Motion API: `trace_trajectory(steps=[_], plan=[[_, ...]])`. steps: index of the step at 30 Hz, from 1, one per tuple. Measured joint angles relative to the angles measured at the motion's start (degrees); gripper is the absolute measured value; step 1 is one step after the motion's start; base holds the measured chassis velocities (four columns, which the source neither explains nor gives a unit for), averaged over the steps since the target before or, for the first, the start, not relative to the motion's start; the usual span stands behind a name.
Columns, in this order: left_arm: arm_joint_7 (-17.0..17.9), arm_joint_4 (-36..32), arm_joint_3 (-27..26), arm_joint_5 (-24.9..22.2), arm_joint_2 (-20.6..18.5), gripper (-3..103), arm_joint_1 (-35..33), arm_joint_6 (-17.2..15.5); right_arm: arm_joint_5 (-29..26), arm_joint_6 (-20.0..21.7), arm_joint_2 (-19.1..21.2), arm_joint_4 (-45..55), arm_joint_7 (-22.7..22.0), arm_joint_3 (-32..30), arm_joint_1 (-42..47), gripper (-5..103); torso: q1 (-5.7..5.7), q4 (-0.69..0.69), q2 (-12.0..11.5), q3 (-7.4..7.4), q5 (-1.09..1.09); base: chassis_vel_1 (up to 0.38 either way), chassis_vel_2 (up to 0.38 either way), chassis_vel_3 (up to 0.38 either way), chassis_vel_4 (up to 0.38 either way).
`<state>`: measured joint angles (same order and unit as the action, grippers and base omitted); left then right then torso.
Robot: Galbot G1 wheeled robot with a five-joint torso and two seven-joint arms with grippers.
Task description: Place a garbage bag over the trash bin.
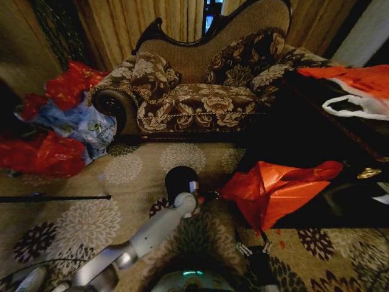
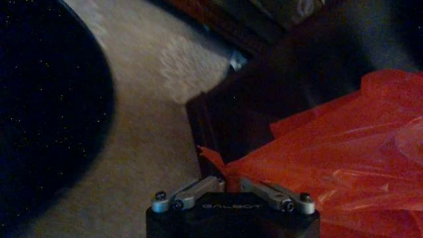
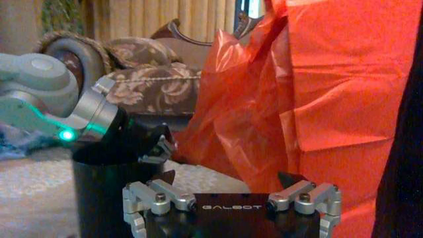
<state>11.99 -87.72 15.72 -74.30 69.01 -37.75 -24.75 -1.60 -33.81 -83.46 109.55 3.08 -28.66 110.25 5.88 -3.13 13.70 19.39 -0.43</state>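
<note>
Red bag [image 1: 273,188] pinched at its edge by closed left fingers [image 2: 228,184], just beside black bin [image 1: 181,180]. Right fingers [image 3: 290,179] spread open near bag.

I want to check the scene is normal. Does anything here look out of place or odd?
Yes. The garbage bag is not over the trash bin; it hangs crumpled beside it, off the dark table edge. Red and blue bags lie heaped by the sofa.

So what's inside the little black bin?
You can't see inside the trash bin from here. The left gripper sits at its rim, pinching an edge of the garbage bag, which hangs beside the bin, not in it.
</note>
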Motion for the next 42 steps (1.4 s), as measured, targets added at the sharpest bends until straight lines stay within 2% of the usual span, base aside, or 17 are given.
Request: trace_trajectory(steps=[3,4,6,8,9,12,17,20,24,26,27,32,38,42], plan=[[2.2,-6.1,-2.7,-1.3,-5.3,0,-2.3,-0.1,0.5,-0.6,-0.8,-1.0,0.3,0.2,-0.7,100,0.00,-0.01,0.0,0.00,0.01,0.000,0.000,0.000,0.000],[2.2,-6.1,-2.7,-1.3,-5.3,0,-2.3,-0.1,0.5,-0.6,-0.8,-1.0,0.3,0.2,-0.7,100,0.00,-0.01,0.0,0.00,0.01,0.000,0.000,0.000,0.000],[3.0,-10.7,-5.5,-1.9,-9.7,0,-4.4,-0.8,-0.1,-0.4,-0.8,-1.1,0.3,-0.4,-1.6,100,0.00,0.00,0.0,0.00,0.01,0.000,0.000,0.000,0.000],[2.6,-14.2,-8.5,-2.3,-13.2,0,-6.6,-1.9,-1.1,0.1,-0.8,-1.4,0.3,-1.2,-2.2,100,0.00,0.01,0.0,0.00,0.02,0.000,0.000,0.000,0.000],[2.6,-14.2,-8.5,-2.3,-13.2,0,-6.6,-1.9,-1.1,0.1,-0.8,-1.4,0.3,-1.2,-2.2,100,0.00,0.01,0.0,0.00,0.02,0.000,0.000,0.000,0.000],[1.9,-19.3,-14.0,-2.9,-17.9,0,-10.9,-3.0,-3.2,0.5,-0.1,-2.8,0.9,-3.5,-3.9,100,0.00,0.02,0.0,0.00,0.02,0.000,0.000,0.000,0.000],[1.4,-23.3,-18.2,-3.6,-21.0,0,-14.3,-3.2,-5.7,0.9,0.7,-3.3,2.7,-5.2,-4.6,100,0.00,0.00,0.0,0.00,0.02,0.000,0.000,0.000,0.000],[0.7,-26.5,-21.8,-3.7,-24.7,0,-17.3,-3.0,-8.8,2.2,1.8,-2.0,5.0,-5.4,-3.8,100,0.00,0.01,0.0,0.00,0.02,0.000,0.000,0.000,0.000],[0.6,-28.7,-24.1,-4.2,-27.4,0,-19.1,-2.3,-10.2,2.7,2.1,-1.0,5.7,-5.5,-3.4,100,0.00,0.01,0.0,0.00,0.00,0.000,0.000,0.000,0.000],[0.3,-30.8,-28.1,-5.3,-30.4,0,-20.7,-1.9,-10.6,2.9,2.0,0.0,6.3,-5.7,-3.0,100,0.00,0.01,0.0,0.00,0.04,0.000,0.000,0.000,0.000],[0.1,-31.6,-30.2,-6.1,-31.8,0,-21.3,-1.8,-10.6,2.9,1.8,0.3,6.4,-5.8,-2.9,100,0.00,0.02,0.0,0.00,0.00,0.000,0.000,0.000,0.000],[-0.2,-33.0,-34.3,-9.4,-35.1,0,-19.1,-1.4,-10.5,2.6,1.3,1.7,6.6,-5.8,-2.3,100,0.00,0.01,0.0,0.00,0.02,0.000,0.000,0.000,0.000],[0.0,-33.5,-32.4,-11.5,-36.9,0,-12.6,-1.5,-10.9,3.3,2.6,4.9,6.7,-5.1,-2.1,100,0.00,-0.01,0.0,0.00,0.03,0.000,0.000,0.000,0.000],[2.8,-35.8,-30.3,-13.5,-37.0,0,-9.8,-1.9,-10.9,4.0,3.8,7.5,6.3,-1.5,-2.9,101,0.00,0.00,0.0,0.00,0.01,0.000,0.000,0.000,0.000]])
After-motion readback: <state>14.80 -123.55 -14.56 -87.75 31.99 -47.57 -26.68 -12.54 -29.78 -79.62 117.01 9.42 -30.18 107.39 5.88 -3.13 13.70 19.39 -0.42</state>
